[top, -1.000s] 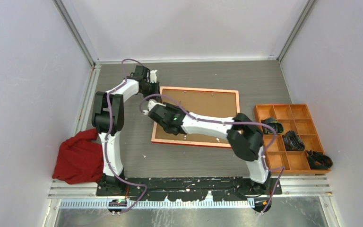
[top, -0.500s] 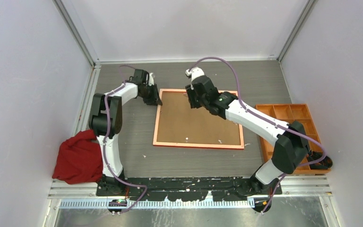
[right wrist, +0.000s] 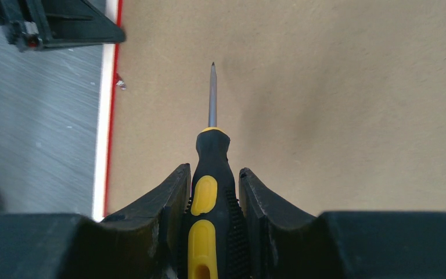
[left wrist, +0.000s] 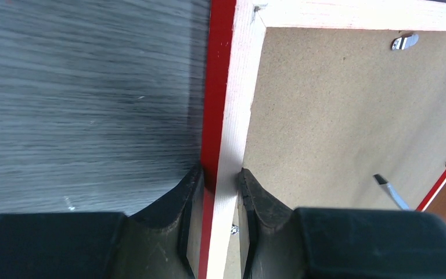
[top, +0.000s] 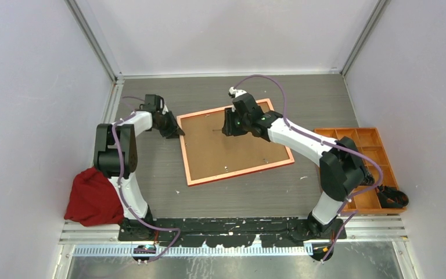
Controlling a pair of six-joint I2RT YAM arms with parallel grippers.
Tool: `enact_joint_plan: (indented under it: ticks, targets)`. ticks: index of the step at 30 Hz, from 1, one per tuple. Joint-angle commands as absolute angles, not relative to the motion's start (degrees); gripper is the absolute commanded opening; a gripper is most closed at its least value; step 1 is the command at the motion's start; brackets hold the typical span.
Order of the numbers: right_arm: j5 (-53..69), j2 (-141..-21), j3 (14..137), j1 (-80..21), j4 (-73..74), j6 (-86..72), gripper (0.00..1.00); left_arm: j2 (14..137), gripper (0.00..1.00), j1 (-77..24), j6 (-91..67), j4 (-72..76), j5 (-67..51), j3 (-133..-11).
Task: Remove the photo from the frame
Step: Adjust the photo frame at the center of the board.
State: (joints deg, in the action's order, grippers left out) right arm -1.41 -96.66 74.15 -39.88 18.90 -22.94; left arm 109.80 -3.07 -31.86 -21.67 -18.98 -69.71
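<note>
Closest to me, at the near left of the table (top: 238,197), a red cloth (top: 93,197) lies bunched beside the left arm's base. At the near right sits an orange tray (top: 357,139) of compartments, with dark items in a few on its right side.

In the middle of the table the frame (top: 241,172) lies back up and askew. Its red rail runs around a brown board (top: 226,151), so the photo is hidden from this side.

My left gripper (left wrist: 219,170) is clenched on the frame's left rail near the far corner. One finger is on the outer, table side and the other on the board side. A small metal tab (left wrist: 405,41) sits on the board by the far rail.

Farther in, my right gripper (right wrist: 213,170) hangs over the far part of the board. It is grasping a screwdriver (right wrist: 208,195) by its black and yellow handle. The thin shaft points out over the board; I cannot tell whether the tip touches it.
</note>
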Motion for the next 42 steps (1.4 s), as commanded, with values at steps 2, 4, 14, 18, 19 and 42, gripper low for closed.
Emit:
enact_joint_plan:
  ticks: [2, 4, 14, 18, 19, 42]
  targets:
    - [6.2, -99.9, 80.2, -39.9, 15.6, -32.2, 0.01, 109.9, 0.0, -1.1, -35.1, -21.6, -16.0, -66.2]
    - [6.9, -101.7, 81.4, -40.3, 15.7, -33.6, 0.01, 109.7, 0.0, -1.3, -35.7, -19.2, -18.0, -64.6]
    - [6.8, -108.7, 87.4, -46.8, 19.6, -35.5, 0.01, 112.0, 0.0, -1.6, -35.1, -15.2, -21.5, -63.8]
    - [7.8, -109.4, 89.1, -47.5, 21.4, -36.3, 0.01, 112.6, 0.0, -1.7, -35.1, -13.9, -22.9, -63.7]
    - [7.9, -109.2, 88.9, -47.6, 21.6, -36.6, 0.01, 112.8, 0.0, -1.6, -35.2, -13.7, -23.1, -63.6]
    - [1.9, -104.5, 82.5, -51.9, 21.9, -35.9, 0.01, 113.3, 0.0, -2.5, -34.0, -12.6, -23.6, -63.8]
